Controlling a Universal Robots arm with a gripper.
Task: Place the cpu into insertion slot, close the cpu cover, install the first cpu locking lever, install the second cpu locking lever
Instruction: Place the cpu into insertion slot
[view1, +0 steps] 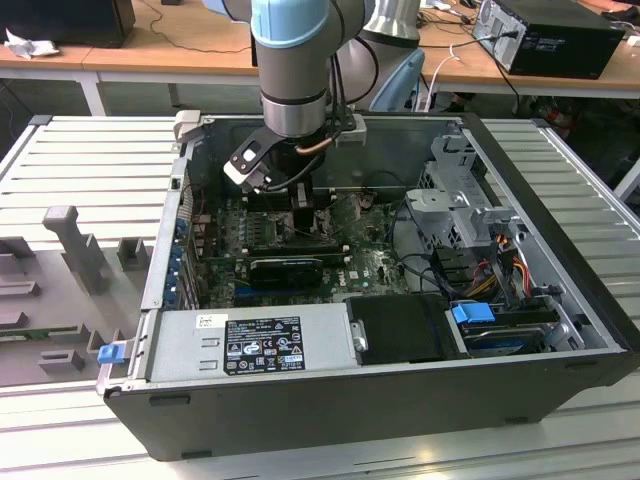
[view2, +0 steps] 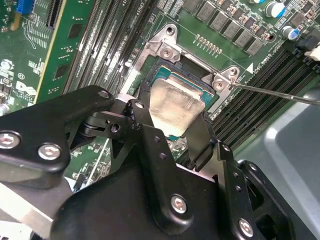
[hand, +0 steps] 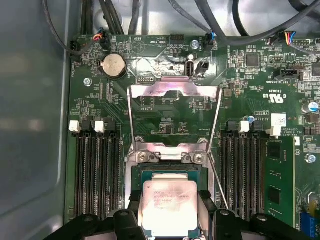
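Observation:
My gripper (hand: 171, 212) is shut on the cpu (hand: 170, 205), a pale silver square chip pinched between two black fingers (hand: 134, 202). The chip hangs just over the insertion slot (hand: 169, 172), whose dark centre and silver rim show past its edge. In the second wrist view the cpu (view2: 177, 106) sits low over the insertion slot (view2: 162, 75), between the gripper's (view2: 175, 122) fingers. The cpu cover (hand: 174, 88) stands flipped open beyond the socket. A thin wire locking lever (hand: 218, 180) lies free beside the socket. In the exterior view the gripper (view1: 300, 200) reaches down into the open computer case.
Long black memory slots (hand: 97, 175) flank the socket on both sides. A black expansion card (view1: 287, 268) lies across the green board, nearer the power supply (view1: 255, 345). A drive cage with cables (view1: 465, 215) fills the exterior view's right. Case walls (view1: 165, 250) ring the board.

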